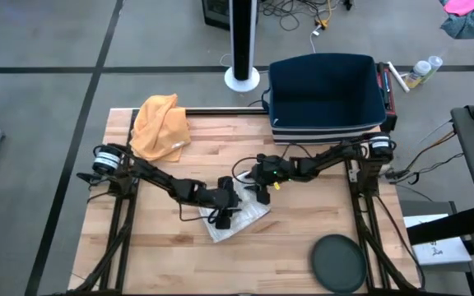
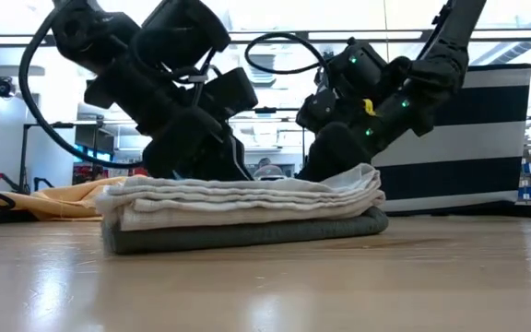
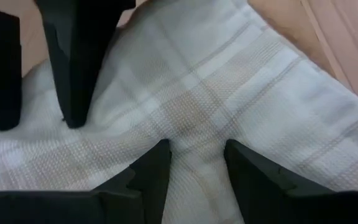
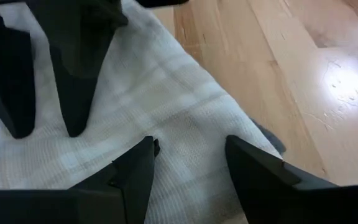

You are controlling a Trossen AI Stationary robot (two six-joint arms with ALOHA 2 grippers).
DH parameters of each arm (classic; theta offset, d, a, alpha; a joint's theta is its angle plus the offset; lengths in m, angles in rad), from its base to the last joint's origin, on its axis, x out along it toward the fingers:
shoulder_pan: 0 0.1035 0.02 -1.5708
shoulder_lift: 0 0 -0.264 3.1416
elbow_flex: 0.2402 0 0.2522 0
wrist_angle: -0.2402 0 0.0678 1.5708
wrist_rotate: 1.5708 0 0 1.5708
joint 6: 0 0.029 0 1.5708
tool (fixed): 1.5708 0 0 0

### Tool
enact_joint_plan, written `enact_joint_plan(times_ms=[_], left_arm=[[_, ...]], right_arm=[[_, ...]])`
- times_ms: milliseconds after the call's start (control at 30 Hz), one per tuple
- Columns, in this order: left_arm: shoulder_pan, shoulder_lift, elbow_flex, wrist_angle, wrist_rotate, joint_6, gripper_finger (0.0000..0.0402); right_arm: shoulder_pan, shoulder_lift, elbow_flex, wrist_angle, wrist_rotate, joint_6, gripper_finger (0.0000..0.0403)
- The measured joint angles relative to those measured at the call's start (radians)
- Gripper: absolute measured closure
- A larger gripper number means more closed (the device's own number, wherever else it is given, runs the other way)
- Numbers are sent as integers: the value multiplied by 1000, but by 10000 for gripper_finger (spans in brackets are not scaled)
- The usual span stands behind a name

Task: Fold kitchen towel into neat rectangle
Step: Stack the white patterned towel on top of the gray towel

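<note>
A white checked kitchen towel [image 1: 235,220], folded into a thick layered stack, lies on the light wooden bench [image 1: 163,255] near its middle, well apart from the dark blue fabric bin [image 1: 326,94] at the bench's far edge. The left gripper [image 3: 194,163] presses down on the towel's top with its fingers parted, holding nothing. The right gripper [image 4: 188,160] rests on the towel just beside it, fingers likewise spread and empty. A crumpled orange cloth [image 1: 160,125] sits at the far left corner, level with the bin.
</note>
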Motion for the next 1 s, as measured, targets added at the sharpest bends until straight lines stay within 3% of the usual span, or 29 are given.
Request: enact_joint_plan(times_ms=[233, 400, 567, 767, 1000], left_arm=[[-12, -3, -2, -57, 3, 3, 249], [-13, -17, -5, -69, -7, 11, 249], [-10, -23, -7, -65, -10, 27, 249], [-10, -27, -7, -69, -13, 27, 249], [-9, -42, -1, -98, -15, 14, 249]], right_arm=[[7, -113, -14, -97, 7, -45, 180], [85, -251, -68, -145, 6, -64, 166], [168, -250, -166, -81, 127, -21, 164], [199, -210, -231, -45, 189, 41, 171], [240, -339, -218, -133, 199, 21, 170]])
